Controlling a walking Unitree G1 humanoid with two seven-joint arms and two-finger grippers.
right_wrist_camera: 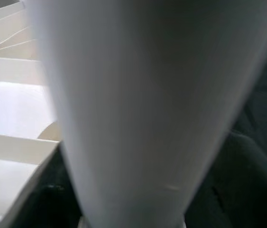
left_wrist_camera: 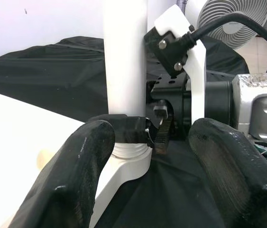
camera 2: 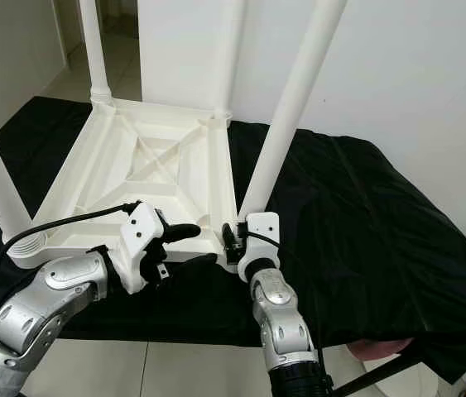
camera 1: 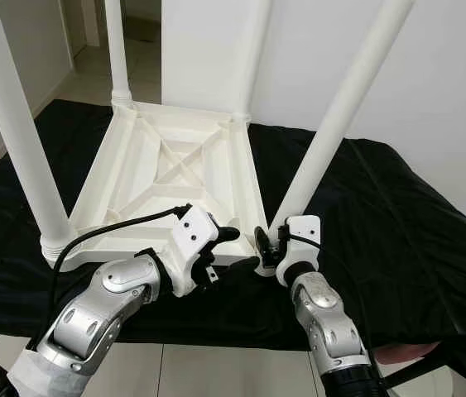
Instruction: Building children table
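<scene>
White plastic table (camera 1: pixel 175 165) upside down, legs up; right hand (camera 1: pixel 263 248) grips near leg (camera 1: pixel 332 124); left hand (camera 1: pixel 220 252) open.

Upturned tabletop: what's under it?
The white tabletop lies underside up on a black cloth that spreads out past all its edges. What the cloth covers cannot be seen. The right tool is at the near corner leg.

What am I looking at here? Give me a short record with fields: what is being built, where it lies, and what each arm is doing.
item: white table, upside down, four legs standing up
surface: black cloth
right gripper: at the base of the near right leg, fingers around it
left gripper: open, beside the table's near edge, facing that leg's base
background: white fan
</scene>
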